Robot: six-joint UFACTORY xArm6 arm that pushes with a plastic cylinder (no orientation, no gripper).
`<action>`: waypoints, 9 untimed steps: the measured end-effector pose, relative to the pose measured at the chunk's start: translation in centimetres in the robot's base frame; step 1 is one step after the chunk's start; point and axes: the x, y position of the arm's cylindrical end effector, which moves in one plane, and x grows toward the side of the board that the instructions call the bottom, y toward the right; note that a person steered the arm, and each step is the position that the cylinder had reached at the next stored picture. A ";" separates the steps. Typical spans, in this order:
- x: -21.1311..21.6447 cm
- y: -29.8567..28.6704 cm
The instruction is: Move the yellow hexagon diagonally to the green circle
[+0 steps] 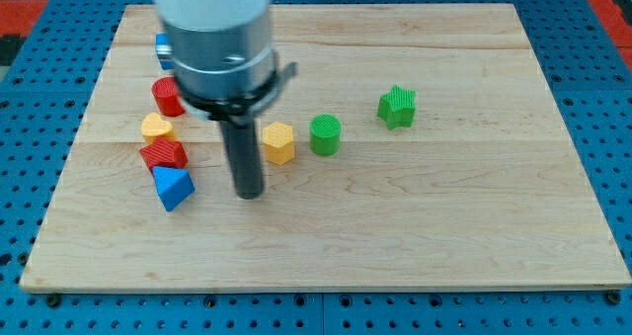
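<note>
The yellow hexagon (pixel 278 142) stands near the board's middle, just left of the green circle (pixel 325 134), with a small gap between them. My tip (pixel 249 193) rests on the board below and to the left of the yellow hexagon, apart from it. The rod rises from there into the grey arm body (pixel 215 39) at the view's top.
A green star (pixel 397 107) lies right of the green circle. At the left are a red cylinder (pixel 168 96), a yellow heart-like block (pixel 156 128), a red block (pixel 164 155), a blue triangle (pixel 173 187) and a blue block (pixel 163 48) partly hidden by the arm. The wooden board (pixel 444 226) sits on a blue pegboard.
</note>
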 end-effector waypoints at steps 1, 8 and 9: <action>-4.9 -2.1; 1.4 4.2; 5.2 7.9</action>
